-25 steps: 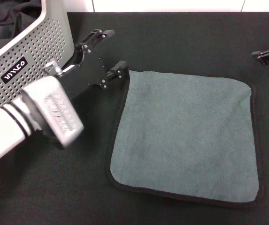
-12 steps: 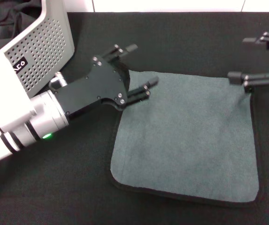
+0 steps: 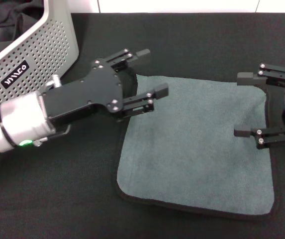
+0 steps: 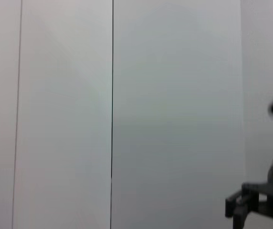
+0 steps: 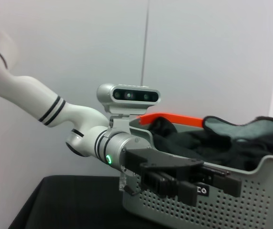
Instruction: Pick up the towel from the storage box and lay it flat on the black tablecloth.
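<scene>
I see the tablecloth (image 3: 192,45) covering the worktop, and the towel (image 3: 197,149) lies flat on it, grey-green face up. The box (image 3: 38,55) stands at the far left, dark cloth inside. My left claw (image 3: 144,74) hovers over the towel's far-left corner, fingers apart and empty. My right claw (image 3: 249,104) hangs over the towel's right edge, fingers apart too.
</scene>
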`<action>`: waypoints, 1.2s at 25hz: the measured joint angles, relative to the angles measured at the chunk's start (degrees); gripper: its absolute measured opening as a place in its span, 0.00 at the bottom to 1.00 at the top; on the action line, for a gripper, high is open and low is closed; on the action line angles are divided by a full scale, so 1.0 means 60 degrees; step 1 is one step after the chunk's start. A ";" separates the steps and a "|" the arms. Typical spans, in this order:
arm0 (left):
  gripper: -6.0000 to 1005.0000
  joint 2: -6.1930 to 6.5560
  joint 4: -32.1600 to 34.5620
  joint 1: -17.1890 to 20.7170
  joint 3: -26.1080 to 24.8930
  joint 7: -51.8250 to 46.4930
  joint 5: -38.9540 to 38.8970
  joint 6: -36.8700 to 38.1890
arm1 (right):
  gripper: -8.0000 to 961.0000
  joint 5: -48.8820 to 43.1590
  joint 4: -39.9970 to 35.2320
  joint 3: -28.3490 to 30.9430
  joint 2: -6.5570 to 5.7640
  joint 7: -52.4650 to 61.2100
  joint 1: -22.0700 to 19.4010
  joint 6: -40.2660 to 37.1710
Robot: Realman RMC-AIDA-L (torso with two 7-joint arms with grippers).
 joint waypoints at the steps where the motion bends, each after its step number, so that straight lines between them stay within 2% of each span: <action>1: 0.78 -0.0013 -0.0004 0.0044 -0.0119 -0.0084 0.0066 0.0167 | 0.91 0.0032 0.0037 0.0000 -0.0003 -0.0120 -0.0005 0.0045; 8: 0.78 0.0037 -0.0004 0.0220 -0.0512 -0.0602 0.0295 0.1255 | 0.91 0.0067 0.0160 -0.0082 -0.0011 -0.0519 -0.0017 0.0118; 12: 0.78 -0.0015 0.0005 0.0326 -0.0873 -0.0603 0.0401 0.1878 | 0.91 0.0096 0.0559 -0.0116 0.0004 -0.0782 -0.0021 0.0167; 16: 0.78 0.0021 -0.0001 0.0349 -0.1062 -0.0694 0.0560 0.2560 | 0.91 0.0224 0.1058 -0.0100 0.0007 -0.1081 -0.0052 0.0204; 30: 0.78 0.0006 -0.0145 0.0488 -0.1088 -0.0726 0.0653 0.2702 | 0.91 0.0683 0.1254 -0.0233 0.0006 -0.1202 -0.0563 0.0372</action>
